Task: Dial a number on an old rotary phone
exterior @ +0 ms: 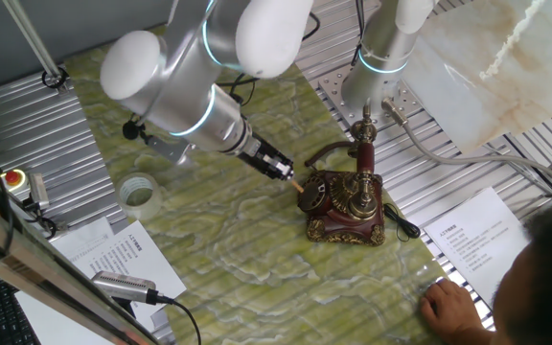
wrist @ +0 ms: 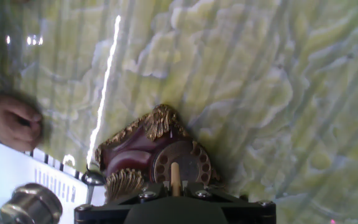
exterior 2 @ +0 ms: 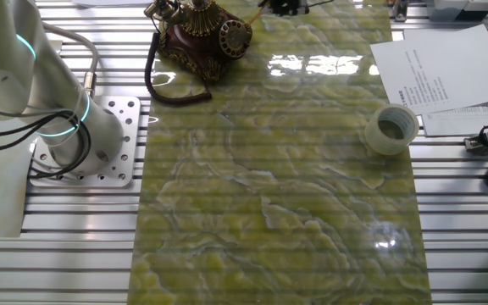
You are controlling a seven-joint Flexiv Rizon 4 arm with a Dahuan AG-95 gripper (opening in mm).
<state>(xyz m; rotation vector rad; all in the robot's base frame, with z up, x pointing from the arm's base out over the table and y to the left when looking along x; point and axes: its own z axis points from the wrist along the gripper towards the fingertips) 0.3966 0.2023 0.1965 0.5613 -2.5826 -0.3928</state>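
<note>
Old rotary phone point(exterior: 345, 203): sitting upright on the green marbled counter point(exterior: 238, 268) near its far edge in one fixed view; dark red-brown body, brass trim, round dial point(exterior: 315, 195) facing the arm; handset point(exterior: 363, 153) resting on the tall cradle; black cord point(exterior 2: 172, 85) trailing in a loop beside the base.

Gripper point(exterior: 286, 173): reaching in just beside the dial, carrying a pale wooden stick point(wrist: 175, 178); stick tip lying over the dial face in the hand view, possibly touching a finger hole, contact not being resolvable; jaws appearing clamped on the stick, though mostly hidden by the black housing.

Clear tape roll point(exterior 2: 391, 130): lying flat on the counter, well apart from the phone.

Printed sheets point(exterior 2: 444, 69): lying at the counter's edge.

Person's hand point(exterior: 455, 307): resting near the phone.
</note>
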